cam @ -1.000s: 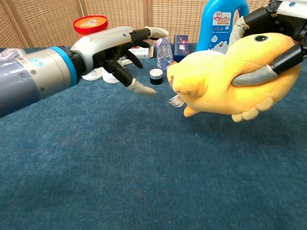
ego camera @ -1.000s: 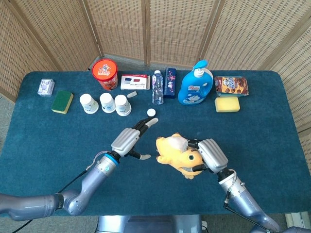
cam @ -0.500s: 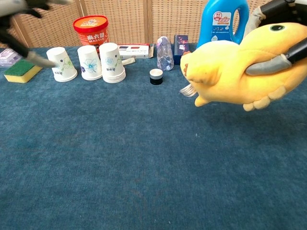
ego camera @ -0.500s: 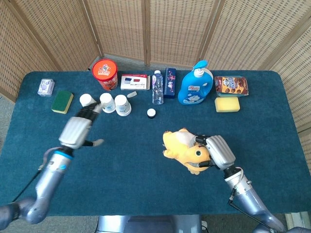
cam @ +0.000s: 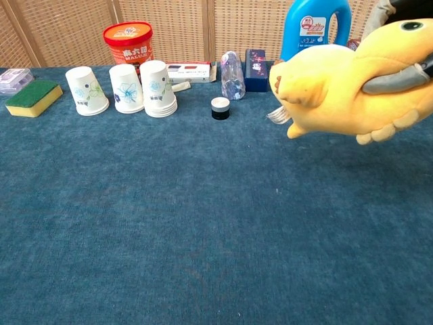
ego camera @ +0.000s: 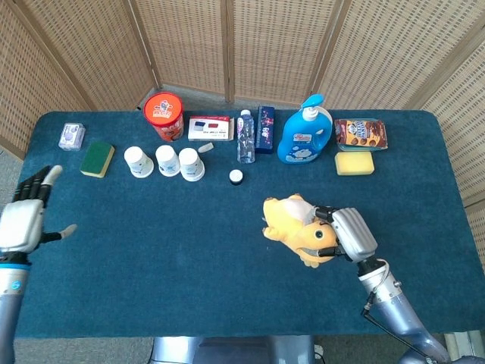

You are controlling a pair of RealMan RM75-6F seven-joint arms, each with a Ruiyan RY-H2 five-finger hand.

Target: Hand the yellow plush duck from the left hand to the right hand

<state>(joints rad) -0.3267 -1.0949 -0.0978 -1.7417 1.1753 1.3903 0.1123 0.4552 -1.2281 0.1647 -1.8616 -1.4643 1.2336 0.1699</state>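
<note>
Yellow plush duck in my right hand

Yellow plush duck (ego camera: 294,227), soft and rounded, sits gripped in my right hand (ego camera: 350,235), fingers (cam: 396,76) wrapped across its fuzzy body above the napped blue counter (ego camera: 189,258). My left hand (ego camera: 21,220) hangs at the counter's left edge, fingers spread, holding nothing. Three upturned paper cups (ego camera: 165,161) stand near a lidded red tub (ego camera: 164,114).

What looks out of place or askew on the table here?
A small bottle stands capped in the back row; a small black jar with a white lid stands apart in front. The three cups are upside down. Nothing is spilled.
</note>
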